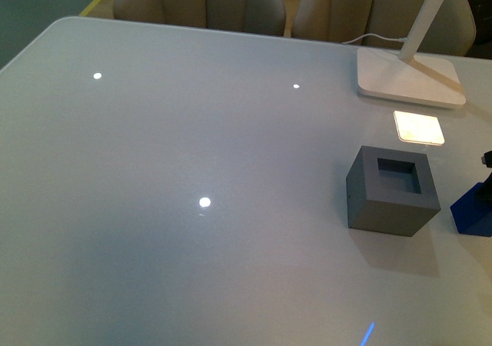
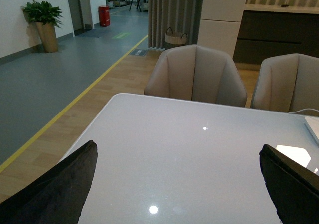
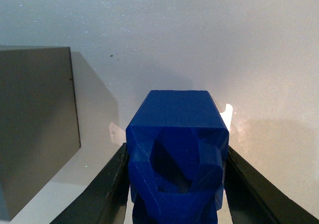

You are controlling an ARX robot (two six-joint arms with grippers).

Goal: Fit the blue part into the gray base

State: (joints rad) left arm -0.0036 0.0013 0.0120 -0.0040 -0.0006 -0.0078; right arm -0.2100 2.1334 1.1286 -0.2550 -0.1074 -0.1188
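The gray base (image 1: 393, 190) stands on the white table at the right, its square hole facing up. In the right wrist view one flat side of the gray base (image 3: 35, 124) fills the edge of the picture. My right gripper (image 3: 174, 184) is shut on the blue part (image 3: 175, 154), a dark finger pressed against each of its sides. In the front view the blue part (image 1: 473, 211) shows at the right edge, just right of the base and apart from it. My left gripper (image 2: 178, 184) is open above the table with nothing between its fingers.
A white lamp base (image 1: 409, 77) with its slanted arm stands at the back right, a bright patch of light (image 1: 419, 128) on the table before it. Beige chairs (image 2: 195, 74) line the table's far edge. The white table (image 1: 192, 169) stretches left of the base.
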